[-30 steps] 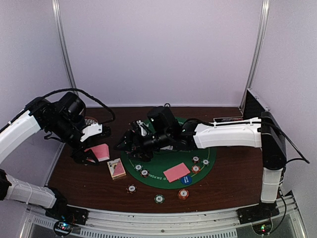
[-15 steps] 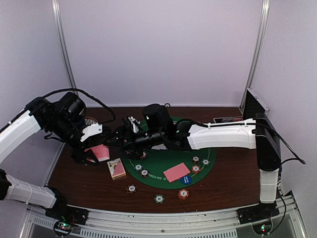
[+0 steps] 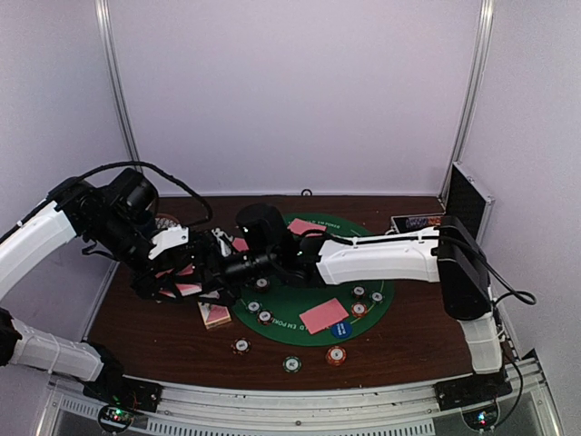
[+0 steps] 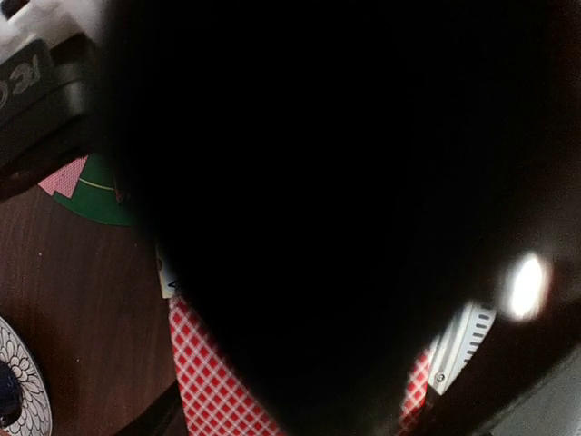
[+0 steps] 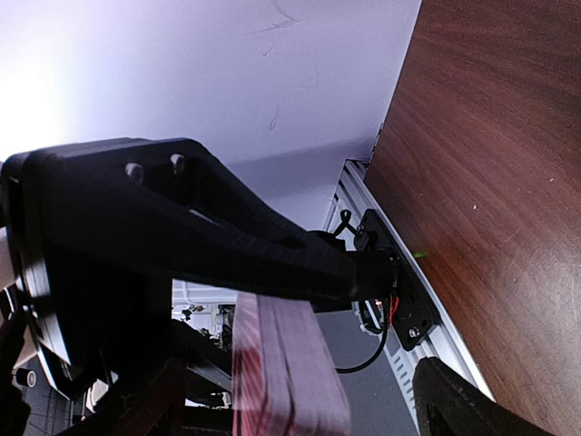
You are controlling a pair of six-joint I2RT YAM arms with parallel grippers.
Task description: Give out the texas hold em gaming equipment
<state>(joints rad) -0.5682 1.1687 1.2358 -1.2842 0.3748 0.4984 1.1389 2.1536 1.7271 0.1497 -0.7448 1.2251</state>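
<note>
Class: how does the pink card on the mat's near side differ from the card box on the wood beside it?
The pink card lies on the green mat, plain pink; the white-bordered card box lies on the wooden table and looks smaller. Both lie flat.

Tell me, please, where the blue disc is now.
Top view: the blue disc lies at the green mat's near edge, right of centre, just beside the pink card.

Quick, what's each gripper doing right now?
Left gripper: shut on the pink card deck.
Right gripper: open, fingers either side of that deck.
</note>
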